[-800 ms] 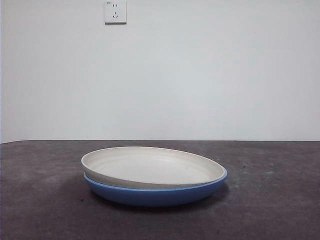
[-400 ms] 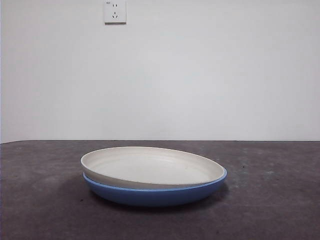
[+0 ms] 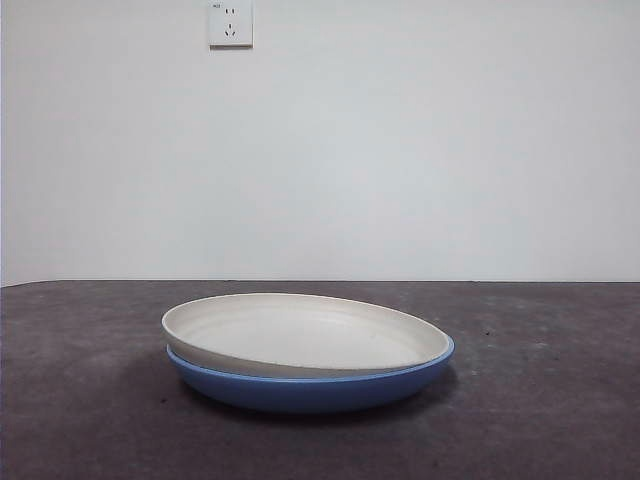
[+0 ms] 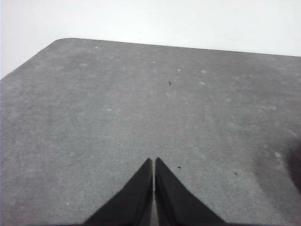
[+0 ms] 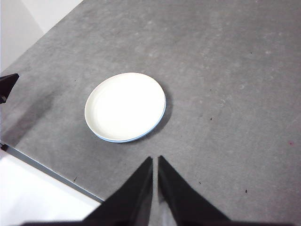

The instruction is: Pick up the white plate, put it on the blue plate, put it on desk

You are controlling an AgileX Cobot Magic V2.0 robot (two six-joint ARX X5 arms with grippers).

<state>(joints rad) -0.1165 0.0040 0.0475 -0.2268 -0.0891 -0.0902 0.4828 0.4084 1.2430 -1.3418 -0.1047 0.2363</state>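
Round matte cream white plate [image 3: 305, 335] sits nested on the glossy blue plate [image 3: 310, 388] at centre frame on the dark grey desk [image 3: 560, 400]; right gripper [image 5: 155, 160], jaws clenched and empty, hangs high with the stack ahead; left gripper [image 4: 154, 161] likewise closed, sees only desk.

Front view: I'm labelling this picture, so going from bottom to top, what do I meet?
Desk → blue plate → white plate resting in it, tilted → bare wall → wall socket. No hand shows in this view.
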